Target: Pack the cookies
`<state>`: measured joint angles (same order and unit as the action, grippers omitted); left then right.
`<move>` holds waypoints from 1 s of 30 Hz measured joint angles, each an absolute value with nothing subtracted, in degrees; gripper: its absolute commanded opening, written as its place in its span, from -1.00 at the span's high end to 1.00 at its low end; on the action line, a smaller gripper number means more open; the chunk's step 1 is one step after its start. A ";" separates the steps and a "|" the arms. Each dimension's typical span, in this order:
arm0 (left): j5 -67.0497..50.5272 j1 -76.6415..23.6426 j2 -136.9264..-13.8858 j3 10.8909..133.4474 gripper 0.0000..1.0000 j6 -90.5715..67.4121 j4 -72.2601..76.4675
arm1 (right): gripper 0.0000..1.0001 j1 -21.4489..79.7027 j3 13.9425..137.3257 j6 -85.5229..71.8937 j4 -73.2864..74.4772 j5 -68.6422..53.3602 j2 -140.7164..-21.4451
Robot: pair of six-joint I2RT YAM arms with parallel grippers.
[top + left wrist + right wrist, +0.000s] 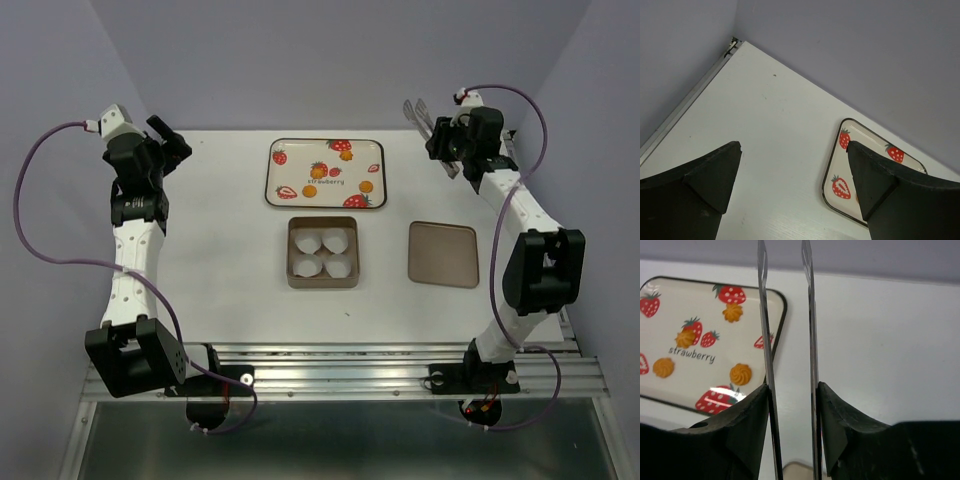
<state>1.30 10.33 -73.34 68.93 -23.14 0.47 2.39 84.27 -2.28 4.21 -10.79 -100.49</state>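
Four small orange cookies lie on the strawberry-print tray (pixel 325 172); one of them is (pixel 310 190), and in the right wrist view one is (pixel 740 374). The square tin (pixel 322 280) stands in front of the tray with four empty white paper cups in it. My right gripper (pixel 443 140) (pixel 792 387) is shut on metal tongs (pixel 763 315), whose two arms stand apart and empty, above the table right of the tray. My left gripper (pixel 172 142) (pixel 794 147) is open and empty at the far left, left of the tray (pixel 832 170).
The tin's brown lid (pixel 443 254) lies flat to the right of the tin. The back wall runs close behind the tray, and side walls flank the table.
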 measured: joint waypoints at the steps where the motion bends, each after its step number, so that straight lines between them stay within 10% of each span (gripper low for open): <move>1: 0.80 10.20 -73.34 68.90 -0.98 -23.14 0.54 | 0.03 2.92 83.55 -2.13 5.19 -11.42 -99.70; 30: -1.43 3.68 -77.69 67.88 -0.98 -21.85 0.56 | -0.01 19.59 81.69 0.03 25.17 -1.67 -100.27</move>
